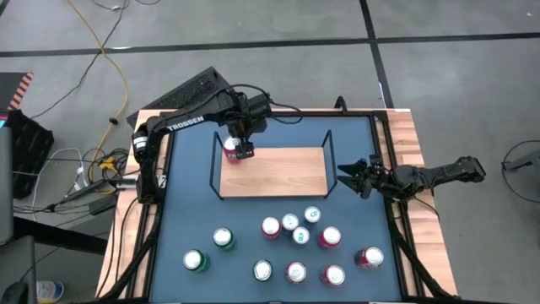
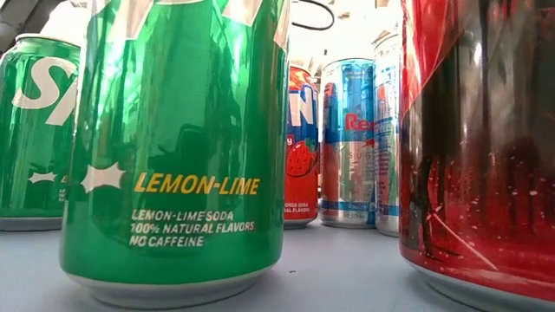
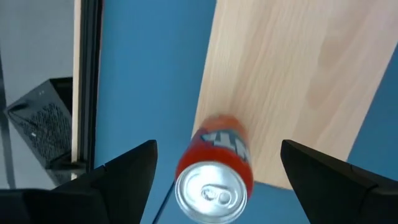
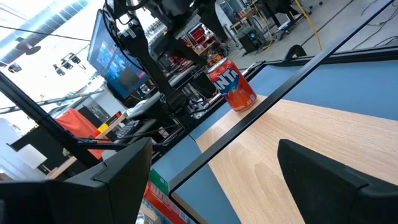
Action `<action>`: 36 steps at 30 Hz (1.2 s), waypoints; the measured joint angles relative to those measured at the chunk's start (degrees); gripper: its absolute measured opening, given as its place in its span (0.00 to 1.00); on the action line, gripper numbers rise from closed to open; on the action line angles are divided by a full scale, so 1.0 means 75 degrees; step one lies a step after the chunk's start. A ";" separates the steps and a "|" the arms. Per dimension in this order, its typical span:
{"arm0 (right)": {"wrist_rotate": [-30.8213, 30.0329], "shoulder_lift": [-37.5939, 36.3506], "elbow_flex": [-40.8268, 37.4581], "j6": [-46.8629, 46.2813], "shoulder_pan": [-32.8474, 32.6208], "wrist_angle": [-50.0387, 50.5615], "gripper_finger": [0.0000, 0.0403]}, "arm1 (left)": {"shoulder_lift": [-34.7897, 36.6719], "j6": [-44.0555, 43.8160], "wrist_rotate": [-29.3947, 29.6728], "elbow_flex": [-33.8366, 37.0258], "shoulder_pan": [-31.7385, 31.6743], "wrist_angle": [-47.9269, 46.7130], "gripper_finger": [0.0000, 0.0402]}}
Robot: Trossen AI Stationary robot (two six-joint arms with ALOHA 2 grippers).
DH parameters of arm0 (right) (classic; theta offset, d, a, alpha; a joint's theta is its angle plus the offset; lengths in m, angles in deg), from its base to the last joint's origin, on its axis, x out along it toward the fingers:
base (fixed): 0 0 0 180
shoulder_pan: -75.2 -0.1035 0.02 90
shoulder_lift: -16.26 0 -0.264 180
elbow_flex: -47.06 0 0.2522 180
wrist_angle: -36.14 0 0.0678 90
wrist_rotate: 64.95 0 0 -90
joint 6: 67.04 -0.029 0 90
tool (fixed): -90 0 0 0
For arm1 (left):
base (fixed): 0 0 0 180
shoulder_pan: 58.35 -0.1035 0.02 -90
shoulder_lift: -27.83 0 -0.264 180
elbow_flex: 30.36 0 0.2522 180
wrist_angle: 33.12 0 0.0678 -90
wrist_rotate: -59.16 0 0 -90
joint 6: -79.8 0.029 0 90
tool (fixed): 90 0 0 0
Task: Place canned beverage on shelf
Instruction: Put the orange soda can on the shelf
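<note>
One orange can point(image 1: 231, 150) stands on the shelf point(image 1: 278, 173); left gripper point(image 1: 242, 152) spread above it.

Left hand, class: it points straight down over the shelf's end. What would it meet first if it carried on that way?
Probably the orange can, standing on the shelf between the open left hand's fingers.

left claw point(image 1: 240, 150): open, pointing down | right claw point(image 1: 348, 176): open, arm low

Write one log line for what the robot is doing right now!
left gripper: open above orange can | orange can: standing on shelf | right gripper: open, waiting beside shelf
</note>
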 joint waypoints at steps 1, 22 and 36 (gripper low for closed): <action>0.0000 0.0000 0.0000 0.0000 0.0001 0.0000 0.86 | 0.0006 0.0061 -0.0088 0.0000 0.0000 0.0103 0.82; -0.0003 0.0000 -0.0001 0.0000 0.0003 0.0000 0.86 | 0.2652 0.0538 -0.0212 0.3176 -0.0032 0.2816 0.78; -0.0015 0.0000 -0.0001 -0.0003 0.0012 0.0000 0.86 | 0.2531 0.0127 0.0209 0.4413 -0.0029 0.2777 0.78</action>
